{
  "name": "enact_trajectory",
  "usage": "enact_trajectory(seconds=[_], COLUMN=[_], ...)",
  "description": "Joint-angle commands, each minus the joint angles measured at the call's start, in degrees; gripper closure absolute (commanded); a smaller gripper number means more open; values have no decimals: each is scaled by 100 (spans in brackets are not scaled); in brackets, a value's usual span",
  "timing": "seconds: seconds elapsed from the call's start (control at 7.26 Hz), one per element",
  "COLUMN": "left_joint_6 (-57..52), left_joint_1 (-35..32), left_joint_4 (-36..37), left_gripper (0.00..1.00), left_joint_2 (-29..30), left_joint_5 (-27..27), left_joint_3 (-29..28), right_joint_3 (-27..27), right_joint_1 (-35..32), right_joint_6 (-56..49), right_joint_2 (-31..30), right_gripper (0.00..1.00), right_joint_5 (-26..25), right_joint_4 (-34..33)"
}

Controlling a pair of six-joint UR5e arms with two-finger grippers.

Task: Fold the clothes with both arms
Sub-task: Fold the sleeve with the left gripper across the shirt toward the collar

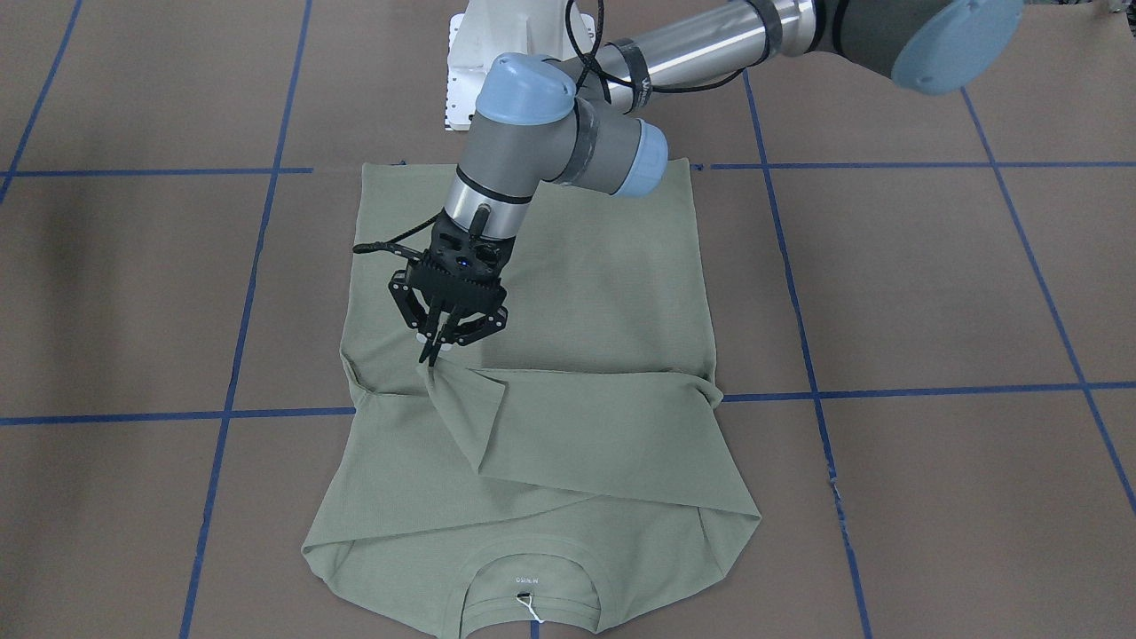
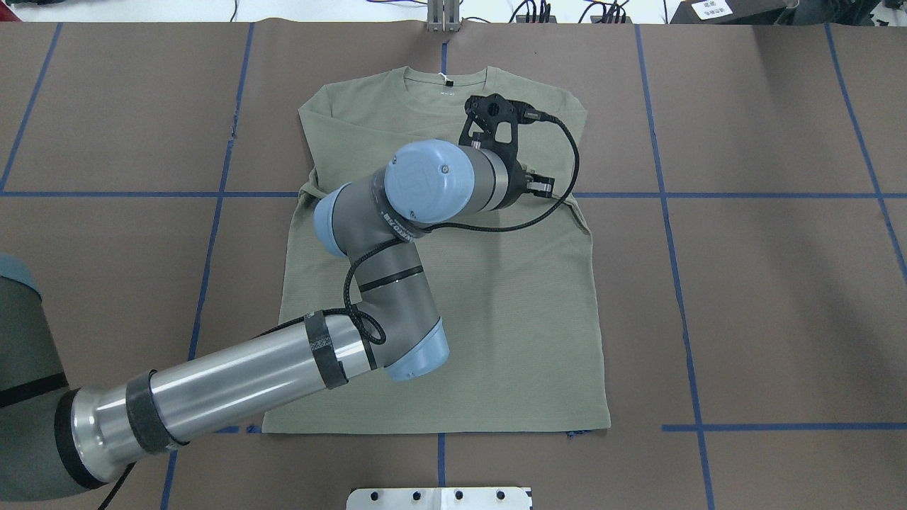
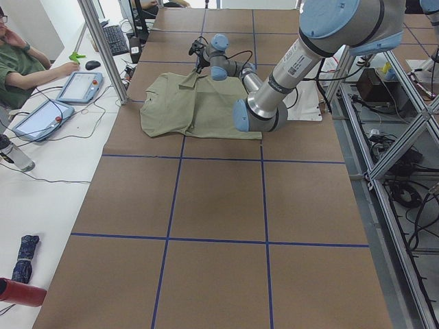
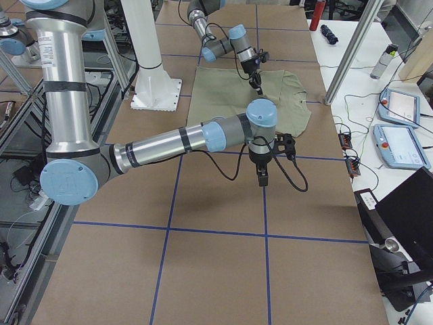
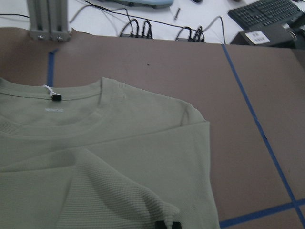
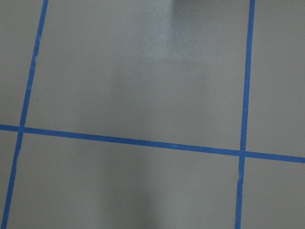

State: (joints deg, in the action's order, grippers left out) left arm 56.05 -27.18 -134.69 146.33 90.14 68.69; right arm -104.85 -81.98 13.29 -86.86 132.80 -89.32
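The sage-green shirt (image 1: 577, 293) lies flat on the brown table, collar and white neck label (image 1: 519, 581) toward the far side from the robot. One sleeve is folded across the chest. My left gripper (image 1: 430, 355) is shut on the end of that sleeve and holds a small peak of fabric just above the shirt's body. The left wrist view shows the fingertips (image 5: 167, 224) pinching the fold. In the overhead view the gripper shows beyond the wrist over the shirt (image 2: 496, 319). My right gripper (image 4: 262, 179) points down over bare table beside the shirt; I cannot tell whether it is open or shut.
The white pedestal base (image 1: 470, 80) stands at the robot's edge of the table. Blue tape lines (image 6: 143, 143) grid the brown surface. A side bench with tablets (image 3: 79, 86), a seated person (image 3: 20, 62) and an aluminium post (image 3: 103, 48) border the far side.
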Motion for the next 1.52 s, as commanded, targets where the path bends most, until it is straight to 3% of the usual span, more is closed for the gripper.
enact_trajectory(seconds=[0.0,0.28,0.41,0.55,0.83,0.96,1.24,1.38], left_joint_6=[-584,-884,-867,-197,100,100,-676,-1066], left_joint_1=[187,230,239,239,187,-118,-620,-883], left_joint_4=[-383,-400,-461,-975,-737,197,2419,3126], left_gripper=[100,100,23,0,0,0,0,0], left_joint_2=[-131,-78,-69,-95,-200,-262,-1188,-1699], left_joint_5=[-23,-23,3,21,274,694,1163,1207], left_joint_3=[-75,-75,-40,3,82,440,2269,3063], right_joint_3=[0,0,9,9,-35,-35,-9,52], right_joint_1=[-2,7,7,7,16,33,469,943], right_joint_6=[7,7,7,7,7,7,390,976], right_joint_2=[-16,-16,-7,28,107,281,379,867], right_gripper=[0,0,0,0,0,0,0,0], right_joint_5=[0,0,-9,-9,0,9,70,1], right_joint_4=[2,2,2,2,11,19,710,818])
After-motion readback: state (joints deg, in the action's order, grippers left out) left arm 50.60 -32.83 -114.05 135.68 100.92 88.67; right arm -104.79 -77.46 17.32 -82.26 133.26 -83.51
